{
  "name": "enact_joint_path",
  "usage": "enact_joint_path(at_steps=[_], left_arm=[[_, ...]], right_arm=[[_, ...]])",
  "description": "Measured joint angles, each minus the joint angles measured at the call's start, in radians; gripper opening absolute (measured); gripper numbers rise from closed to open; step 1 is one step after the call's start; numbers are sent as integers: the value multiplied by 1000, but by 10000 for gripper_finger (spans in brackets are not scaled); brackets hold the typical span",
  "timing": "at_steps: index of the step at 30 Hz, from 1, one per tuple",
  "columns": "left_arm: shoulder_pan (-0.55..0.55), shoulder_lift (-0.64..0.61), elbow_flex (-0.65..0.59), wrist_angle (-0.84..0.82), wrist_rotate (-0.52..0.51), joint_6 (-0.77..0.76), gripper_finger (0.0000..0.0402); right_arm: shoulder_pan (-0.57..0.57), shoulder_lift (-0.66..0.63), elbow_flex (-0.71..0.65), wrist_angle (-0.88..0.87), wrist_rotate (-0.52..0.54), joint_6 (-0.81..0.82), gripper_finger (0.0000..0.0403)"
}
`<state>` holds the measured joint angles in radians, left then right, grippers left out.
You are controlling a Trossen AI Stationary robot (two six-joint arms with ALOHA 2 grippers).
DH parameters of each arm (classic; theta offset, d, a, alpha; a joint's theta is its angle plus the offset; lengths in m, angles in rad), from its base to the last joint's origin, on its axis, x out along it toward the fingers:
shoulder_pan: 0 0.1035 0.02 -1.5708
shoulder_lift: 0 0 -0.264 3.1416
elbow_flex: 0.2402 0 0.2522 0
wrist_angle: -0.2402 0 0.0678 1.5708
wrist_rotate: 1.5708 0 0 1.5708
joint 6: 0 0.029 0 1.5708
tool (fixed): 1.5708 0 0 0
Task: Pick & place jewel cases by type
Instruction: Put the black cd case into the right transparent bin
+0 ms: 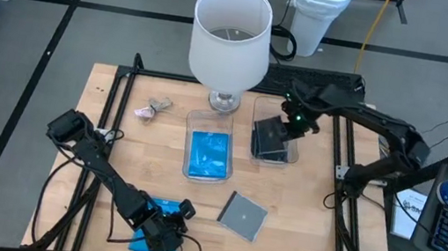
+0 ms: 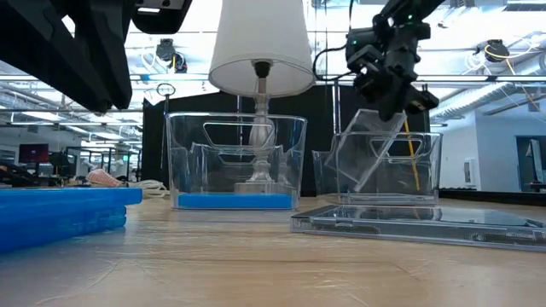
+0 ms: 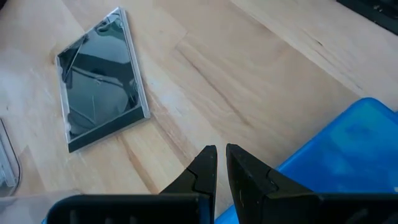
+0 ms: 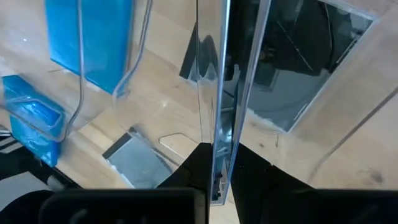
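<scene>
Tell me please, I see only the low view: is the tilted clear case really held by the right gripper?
Observer: Yes. The right wrist view shows the right gripper pinching the grey jewel case by its edge, above the tub.
Operator: And where is the left gripper? I cannot find it.
Observer: The high view places it at the table's front left. The left gripper has its fingers almost together, holding nothing, just beside a blue jewel case lying on the wood.

A lab or workshop: wooden table (image 1: 295, 243) on a taped floor (monitors (image 2: 32, 153) beyond).
</scene>
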<state>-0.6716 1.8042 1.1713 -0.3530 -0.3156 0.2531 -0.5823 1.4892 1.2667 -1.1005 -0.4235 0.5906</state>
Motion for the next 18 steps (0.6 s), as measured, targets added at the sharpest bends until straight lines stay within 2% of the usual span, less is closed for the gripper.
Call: enact_joint_path(at_steps=[8, 12, 18], left_arm=[[0, 0, 0, 14, 0, -23, 44], [0, 0, 0, 14, 0, -30, 44], [0, 0, 0, 14, 0, -39, 44]], right_arm=[[0, 43, 0, -15, -21, -11, 31], [0, 42, 0, -22, 38, -55, 37], [9, 43, 0, -51, 127, -82, 77]])
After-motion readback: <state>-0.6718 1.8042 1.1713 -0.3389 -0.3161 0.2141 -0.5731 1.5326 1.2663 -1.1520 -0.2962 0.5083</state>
